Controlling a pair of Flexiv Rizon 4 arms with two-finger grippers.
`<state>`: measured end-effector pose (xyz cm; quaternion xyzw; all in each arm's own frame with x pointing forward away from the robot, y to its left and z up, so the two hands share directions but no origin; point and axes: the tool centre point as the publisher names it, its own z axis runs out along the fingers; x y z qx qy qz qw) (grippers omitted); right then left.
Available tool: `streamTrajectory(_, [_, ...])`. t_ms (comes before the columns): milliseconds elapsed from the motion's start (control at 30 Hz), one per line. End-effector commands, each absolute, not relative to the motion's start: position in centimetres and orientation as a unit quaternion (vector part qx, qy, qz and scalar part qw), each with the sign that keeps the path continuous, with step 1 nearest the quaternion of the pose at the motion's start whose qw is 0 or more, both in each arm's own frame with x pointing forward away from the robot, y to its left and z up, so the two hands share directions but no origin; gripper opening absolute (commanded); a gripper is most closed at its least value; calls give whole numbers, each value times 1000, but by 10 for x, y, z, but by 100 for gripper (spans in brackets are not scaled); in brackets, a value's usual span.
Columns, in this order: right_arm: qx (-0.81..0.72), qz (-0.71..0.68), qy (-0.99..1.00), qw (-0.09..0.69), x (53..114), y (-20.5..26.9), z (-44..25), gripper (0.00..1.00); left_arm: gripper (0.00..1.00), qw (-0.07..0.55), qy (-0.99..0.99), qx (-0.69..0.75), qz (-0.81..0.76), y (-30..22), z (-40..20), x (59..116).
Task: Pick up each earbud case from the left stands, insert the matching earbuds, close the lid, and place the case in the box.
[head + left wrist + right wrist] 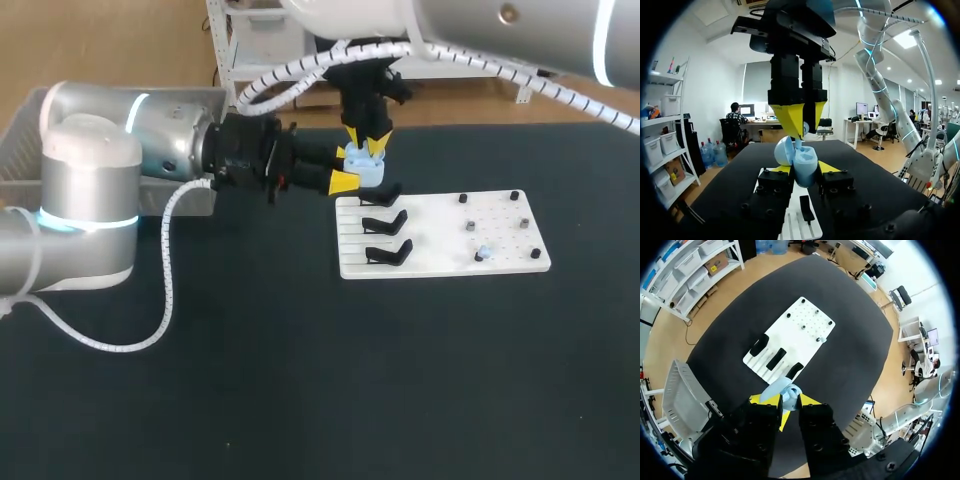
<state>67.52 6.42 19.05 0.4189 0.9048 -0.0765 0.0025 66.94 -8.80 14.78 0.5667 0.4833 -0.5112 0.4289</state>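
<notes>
While the left gripper [804, 169] clamps the pale blue earbud case [805, 161] from both sides, the case stands mouth-up, lid [784, 150] swung open sideways, just above the white board [440, 240] on the black table [300, 380]; the right gripper [802, 132] hangs straight overhead, part shut on a small pale blue piece

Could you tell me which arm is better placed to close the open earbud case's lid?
Probably the right: the left gripper is shut on the earbud case, and the right gripper hangs just above its open lid.
</notes>
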Motion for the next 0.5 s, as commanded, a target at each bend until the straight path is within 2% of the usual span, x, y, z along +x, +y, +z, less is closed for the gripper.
streamTrajectory(33, [420,-73,905,5,675,65,195,0,0,431,483,566,-510,-88,149,668])
streamTrajectory(500, [427,-62,902,-3,668,64,201,0,0,431,483,566,-510,-88,149,668])
